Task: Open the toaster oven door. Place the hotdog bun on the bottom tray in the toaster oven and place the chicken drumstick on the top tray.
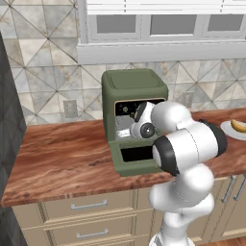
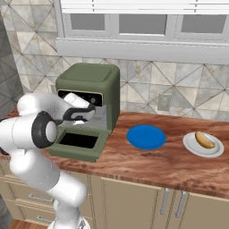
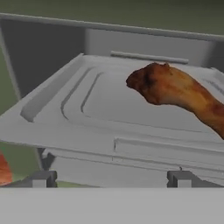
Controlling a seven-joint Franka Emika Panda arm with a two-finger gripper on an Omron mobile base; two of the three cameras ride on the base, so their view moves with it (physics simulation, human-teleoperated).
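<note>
At the near bottom of the hand view the gripper (image 3: 111,178) is being shown with its two dark fingertips (image 3: 42,178) spread wide apart, nothing being pinched between them; just beyond the tips a grey tray (image 3: 65,109) is being seen, and the drumstick (image 3: 179,94) is lying on its right part, its thick end pointing toward the tray's middle; a bit of something orange-red is being glimpsed at the lower left edge below the tray, too little to be named. In the base views the door (image 2: 78,143) is being seen dropped down flat over the wooden counter (image 2: 147,165), its dark window facing up; the white arm is being held over it, with the hand reaching into the mouth of the oven (image 2: 91,85); the gripper (image 1: 124,126) is being seen just inside that opening. Right of the oven on the counter a blue plate (image 2: 146,136) is lying bare; farther right a white plate (image 2: 203,145) is carrying the bun (image 2: 205,139), well apart from the oven. Behind, a tiled wall (image 2: 147,76) and a window are being seen.
</note>
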